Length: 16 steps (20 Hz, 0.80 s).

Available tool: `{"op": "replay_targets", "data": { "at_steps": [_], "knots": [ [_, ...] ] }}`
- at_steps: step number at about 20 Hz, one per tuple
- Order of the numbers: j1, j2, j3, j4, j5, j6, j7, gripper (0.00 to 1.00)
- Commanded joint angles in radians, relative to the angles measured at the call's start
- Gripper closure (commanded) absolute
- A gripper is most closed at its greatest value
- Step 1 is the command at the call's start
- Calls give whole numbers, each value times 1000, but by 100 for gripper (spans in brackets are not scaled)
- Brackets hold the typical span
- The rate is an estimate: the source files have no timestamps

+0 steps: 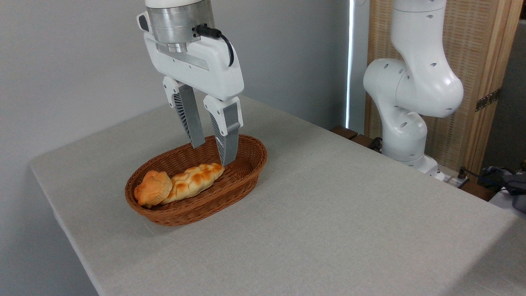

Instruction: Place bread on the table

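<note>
Your gripper (213,155) hangs over the far half of the brown wicker basket (242,172), its two ribbed grey fingers (189,117) pointing down and tilted a little, jaws spread with a clear gap between them and nothing held. The right fingertip sits just at the far end of the braided loaf (195,181); from this angle you cannot be sure whether it touches the crust or hovers just above it. The left fingertip ends above the basket's back rim.

The bread (153,193) you want, the small round orange-golden bun with the lumpy top, lies in the left end of the basket, leaning against the wicker wall and pressed up against the near end of the paler loaf. It is well to the left of both fingertips and not between them.

The basket stands on the table (349,213), towards its left side, and the grey-beige cloth stretches wide to the right and front of it. At the back right you see the arm's white base and lower joints (411,90) beside the table edge, in front of a wood-framed woven panel (481,74).
</note>
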<state>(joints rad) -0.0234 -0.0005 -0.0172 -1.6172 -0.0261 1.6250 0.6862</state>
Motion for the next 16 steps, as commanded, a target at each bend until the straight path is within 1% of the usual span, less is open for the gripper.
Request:
{"op": "replay_targets", "data": {
  "at_steps": [1, 8, 11, 12, 14, 15, 16],
  "knots": [
    [-3, -1, 9, 1, 6, -13, 7, 0],
    [-3, -3, 10, -6, 5, -11, 9, 0],
    [-3, -1, 6, -9, -9, 7, 7, 0],
    [-3, -1, 2, -16, -20, 19, 4, 0],
    [-10, 11, -12, -32, -84, 83, -7, 0],
    [-13, 20, -42, -39, -95, 117, -16, 0],
    [-13, 36, -65, -41, -95, 139, -42, 0]
  ]
}}
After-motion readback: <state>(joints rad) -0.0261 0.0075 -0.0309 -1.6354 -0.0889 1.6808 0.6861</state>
